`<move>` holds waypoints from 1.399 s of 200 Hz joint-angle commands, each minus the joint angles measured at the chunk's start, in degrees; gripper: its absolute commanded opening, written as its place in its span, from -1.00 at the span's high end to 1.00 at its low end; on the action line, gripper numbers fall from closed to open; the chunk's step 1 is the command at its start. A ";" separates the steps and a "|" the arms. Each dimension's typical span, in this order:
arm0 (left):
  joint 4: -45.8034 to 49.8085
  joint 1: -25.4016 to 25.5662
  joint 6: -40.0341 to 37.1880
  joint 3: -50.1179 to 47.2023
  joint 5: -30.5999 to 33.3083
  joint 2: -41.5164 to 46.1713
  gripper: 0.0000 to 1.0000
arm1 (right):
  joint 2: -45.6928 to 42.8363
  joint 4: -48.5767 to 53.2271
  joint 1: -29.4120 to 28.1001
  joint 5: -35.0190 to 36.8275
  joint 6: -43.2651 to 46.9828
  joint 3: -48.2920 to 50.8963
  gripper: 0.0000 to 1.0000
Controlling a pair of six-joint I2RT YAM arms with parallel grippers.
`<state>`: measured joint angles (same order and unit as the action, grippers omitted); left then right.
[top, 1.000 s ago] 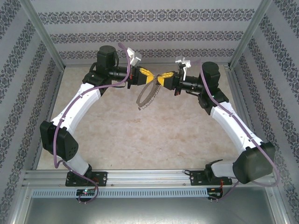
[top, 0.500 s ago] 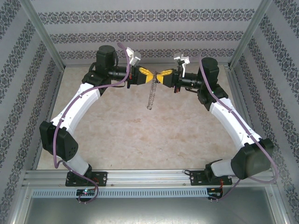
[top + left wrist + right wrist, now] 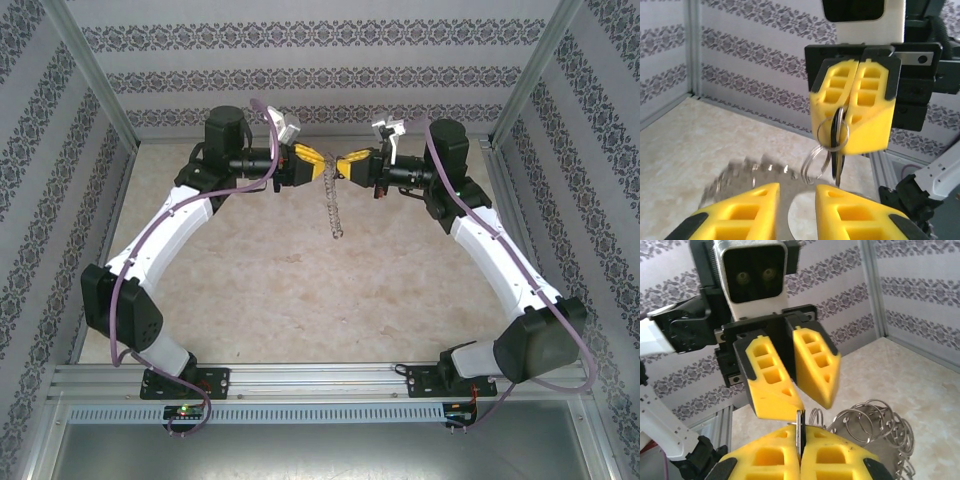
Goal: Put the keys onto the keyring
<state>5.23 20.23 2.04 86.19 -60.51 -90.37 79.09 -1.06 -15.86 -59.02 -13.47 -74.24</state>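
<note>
My two yellow-fingered grippers meet tip to tip above the far middle of the table. The right gripper [image 3: 342,166] [image 3: 800,435] [image 3: 856,125] is shut on the keys [image 3: 838,134] [image 3: 799,426], a dark head with a thin metal blade and small split rings. Below them the keyring [image 3: 335,212], a big silvery loop fringed with small rings, hangs edge-on; it appears blurred in the left wrist view [image 3: 740,175] and at lower right in the right wrist view [image 3: 880,430]. The left gripper [image 3: 322,167] [image 3: 797,195] [image 3: 807,402] stands open, facing the keys, with a gap between its fingers.
A pale stone-patterned tabletop [image 3: 300,290] lies beneath, walled by patterned panels [image 3: 320,75] and metal posts [image 3: 95,95]. An aluminium rail [image 3: 320,380] with both arm bases runs along the near edge.
The left gripper's fingers have parted. The keyring, seen as a wide ellipse a second ago, has turned edge-on and hangs straighter down. The right gripper stays shut on the keys.
</note>
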 commanded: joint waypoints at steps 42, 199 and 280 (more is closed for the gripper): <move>-7.53 -1.97 4.31 -8.28 13.12 8.63 0.27 | 1.51 8.20 1.28 3.07 3.69 -4.34 1.00; -5.83 -4.32 10.35 -24.50 35.98 23.32 -0.10 | 22.51 13.20 1.38 7.78 2.90 -13.56 1.00; -6.40 -5.24 10.95 -24.02 35.70 20.68 -0.13 | 38.92 11.98 2.31 6.16 0.05 -27.91 1.00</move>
<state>0.47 15.94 12.05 61.98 -24.99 -68.64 115.66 13.41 -13.98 -51.44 -11.86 -99.00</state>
